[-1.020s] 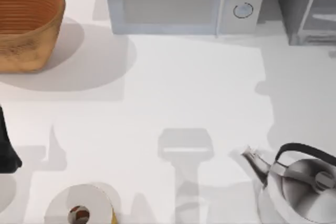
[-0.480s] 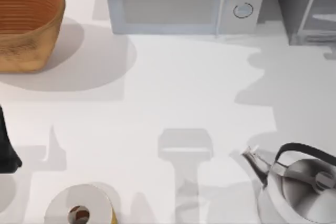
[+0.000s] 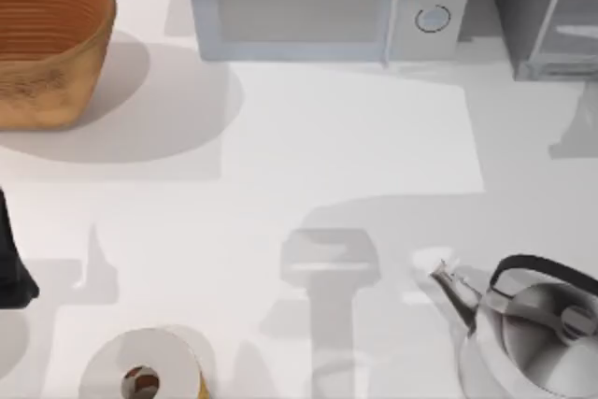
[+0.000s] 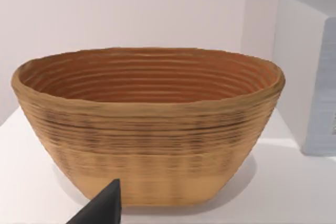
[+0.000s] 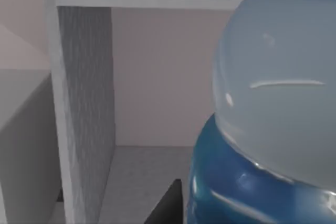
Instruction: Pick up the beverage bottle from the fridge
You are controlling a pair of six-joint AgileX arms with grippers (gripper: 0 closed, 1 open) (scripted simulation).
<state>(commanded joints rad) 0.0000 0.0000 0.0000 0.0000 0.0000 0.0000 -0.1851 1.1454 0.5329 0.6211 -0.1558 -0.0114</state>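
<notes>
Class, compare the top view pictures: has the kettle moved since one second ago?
No. The kettle keeps its place on the table, its spout the same way off from the microwave; the shadows alone have shifted.

From overhead we look down on the worktop (image 3: 308,156); our left wrist camera faces the basket (image 4: 147,129) closely, shared with the overhead view; our right wrist camera peers into the fridge (image 5: 84,103).

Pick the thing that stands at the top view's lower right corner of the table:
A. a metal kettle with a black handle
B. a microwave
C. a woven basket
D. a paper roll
A: the metal kettle with its black handle and spout stands at the lower right, while the woven basket sits at the upper left.
</notes>
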